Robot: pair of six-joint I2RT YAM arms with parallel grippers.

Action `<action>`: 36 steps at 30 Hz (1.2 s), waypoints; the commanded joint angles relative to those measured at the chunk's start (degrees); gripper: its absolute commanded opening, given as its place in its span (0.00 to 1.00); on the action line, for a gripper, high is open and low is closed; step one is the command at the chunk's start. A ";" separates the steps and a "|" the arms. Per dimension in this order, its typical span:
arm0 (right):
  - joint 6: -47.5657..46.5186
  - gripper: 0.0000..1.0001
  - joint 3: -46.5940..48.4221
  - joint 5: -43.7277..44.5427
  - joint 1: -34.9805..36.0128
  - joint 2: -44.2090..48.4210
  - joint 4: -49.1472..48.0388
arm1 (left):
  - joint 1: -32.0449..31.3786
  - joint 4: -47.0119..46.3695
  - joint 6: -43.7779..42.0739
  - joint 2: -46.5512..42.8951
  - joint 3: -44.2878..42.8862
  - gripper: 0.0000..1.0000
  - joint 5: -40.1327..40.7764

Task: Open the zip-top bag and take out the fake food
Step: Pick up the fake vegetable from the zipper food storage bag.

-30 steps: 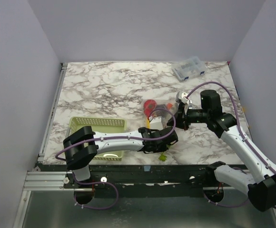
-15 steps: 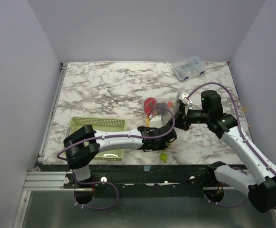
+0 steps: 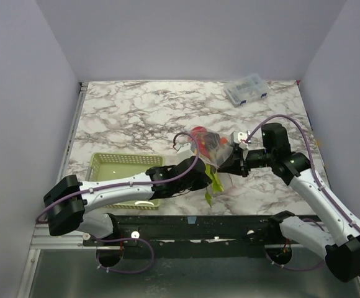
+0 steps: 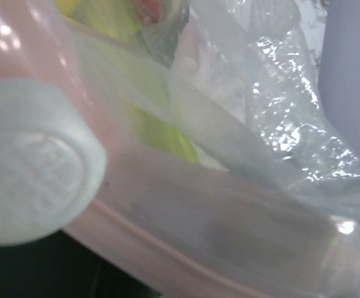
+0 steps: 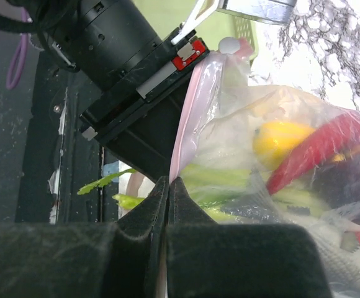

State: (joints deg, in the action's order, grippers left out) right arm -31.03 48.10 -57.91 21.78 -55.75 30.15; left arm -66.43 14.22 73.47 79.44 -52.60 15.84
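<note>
The zip-top bag (image 3: 212,146) hangs off the table between both grippers, with the fake food inside. My right gripper (image 5: 169,183) is shut on its pinkish zip edge, seen in the top view (image 3: 228,162) at the bag's right side. My left gripper (image 3: 200,174) holds the bag's left edge; in its wrist view the bag (image 4: 261,124) and pink zip strip (image 4: 167,248) fill the frame and hide the fingers. A yellow piece (image 5: 282,138), a red chili (image 5: 335,139) and a pale green stalk (image 5: 229,177) show through the plastic. A green leafy end (image 3: 212,183) hangs below the bag.
The pale green mesh basket (image 3: 115,164) sits at the near left beside the left arm. The small clear compartment box (image 3: 246,90) is at the far right corner. The table's front edge runs just below the bag.
The left arm has swung out and stretched low, and its gripper has moved up with the bag edge. The bag has lifted and spread between the grippers; the right gripper shifted slightly toward the front.
</note>
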 commanded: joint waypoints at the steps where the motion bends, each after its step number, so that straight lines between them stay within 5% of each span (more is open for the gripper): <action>1: -4.70 0.00 -2.14 -3.18 -0.03 1.00 4.44 | 2.31 -6.99 2.71 -2.25 2.83 0.00 -1.96; 29: -6.86 0.00 -10.39 0.56 3.24 1.27 0.50 | 6.31 -20.30 13.46 -10.56 12.55 0.00 -11.43; 36: -13.13 0.00 -8.16 -6.16 6.41 -1.59 7.15 | 6.33 -18.70 22.79 -10.38 14.71 0.00 -4.97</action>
State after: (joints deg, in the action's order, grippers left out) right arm -41.01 39.42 -61.34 25.87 -55.70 27.88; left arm -61.84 -0.97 87.61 71.13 -38.79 3.05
